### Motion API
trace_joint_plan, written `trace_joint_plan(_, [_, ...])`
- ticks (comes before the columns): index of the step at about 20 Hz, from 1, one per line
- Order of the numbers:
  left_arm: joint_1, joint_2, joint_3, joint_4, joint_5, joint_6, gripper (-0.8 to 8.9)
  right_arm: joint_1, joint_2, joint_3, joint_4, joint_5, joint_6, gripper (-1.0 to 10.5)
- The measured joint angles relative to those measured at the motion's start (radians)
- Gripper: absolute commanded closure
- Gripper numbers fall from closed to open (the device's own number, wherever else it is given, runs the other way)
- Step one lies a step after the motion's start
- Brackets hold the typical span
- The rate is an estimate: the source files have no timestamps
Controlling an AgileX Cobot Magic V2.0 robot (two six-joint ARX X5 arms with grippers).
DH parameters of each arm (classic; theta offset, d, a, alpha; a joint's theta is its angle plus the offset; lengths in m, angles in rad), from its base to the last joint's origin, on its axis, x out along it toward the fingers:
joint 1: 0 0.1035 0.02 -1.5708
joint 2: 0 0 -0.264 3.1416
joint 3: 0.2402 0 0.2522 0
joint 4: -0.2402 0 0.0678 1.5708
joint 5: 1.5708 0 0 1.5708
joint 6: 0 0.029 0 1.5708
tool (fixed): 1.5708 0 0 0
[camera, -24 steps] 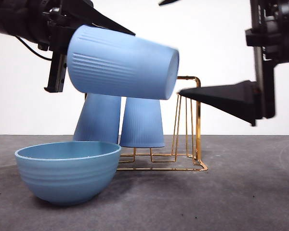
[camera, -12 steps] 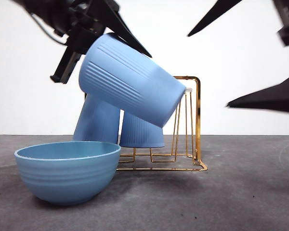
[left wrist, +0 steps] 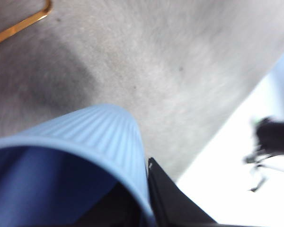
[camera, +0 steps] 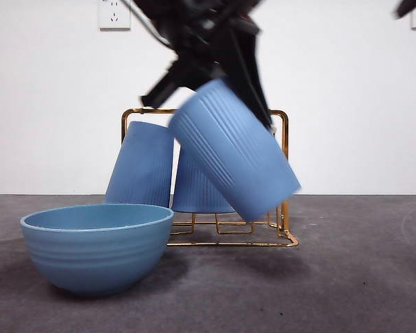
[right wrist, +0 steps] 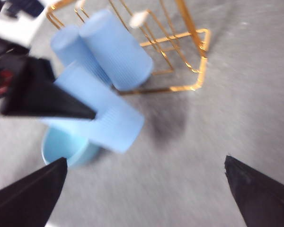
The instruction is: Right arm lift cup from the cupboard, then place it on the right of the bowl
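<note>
With my left tool [camera: 253,83] pinching the cup [camera: 232,158] tilted above the surface right of the bowl [camera: 97,246], I am still needing to set it down.

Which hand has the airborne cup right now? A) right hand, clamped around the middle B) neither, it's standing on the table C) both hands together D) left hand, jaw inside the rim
D: in the left wrist view the cup sits at the left hand, with one black finger outside its rim; the right hand hangs open and empty above the table, apart from the cup.
</note>
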Motion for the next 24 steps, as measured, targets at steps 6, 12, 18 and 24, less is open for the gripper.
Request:
trace_joint_plan(6, [-0.1,0.163,0.17,-0.161,-0.233,0.125,8.05,0.032,-0.142,0.127,-0.248,-0.026,-0.113,3.0])
trace_joint_plan(12, [-0.145,0.261,0.239,-0.211,-0.386,0.174,8.05,0.033,-0.176,0.279,-0.438,-0.032,-0.167,3.0])
trace_joint_plan(18, [-0.158,0.283,0.243,-0.211,-0.392,0.2,7.19,0.034,-0.176,0.287,-0.451,-0.032,-0.172,3.0])
trace_joint_plan(24, [-0.158,0.298,0.243,-0.204,-0.392,0.2,3.71,0.034,-0.176,0.287,-0.451,-0.023,-0.172,3.0])
